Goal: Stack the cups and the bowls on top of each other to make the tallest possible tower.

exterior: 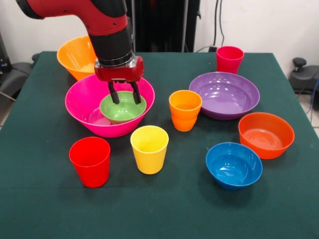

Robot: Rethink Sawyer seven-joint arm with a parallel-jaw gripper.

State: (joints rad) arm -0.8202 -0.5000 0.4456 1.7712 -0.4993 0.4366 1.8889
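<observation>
Dark green felt tabletop (164, 209), white wall (259, 20) and cables behind. Hand (124, 92) fingers apart over small green bowl (123, 109) inside hot-pink bowl (82, 107); cups and other bowls scattered singly.

The arm (107, 35) hangs over the pink bowl (82, 102), blocking it from above. Red (90, 162), yellow (149, 149) and orange (185, 110) cups stand apart, with gaps between. Open cloth (149, 209) lies along the near edge.
</observation>
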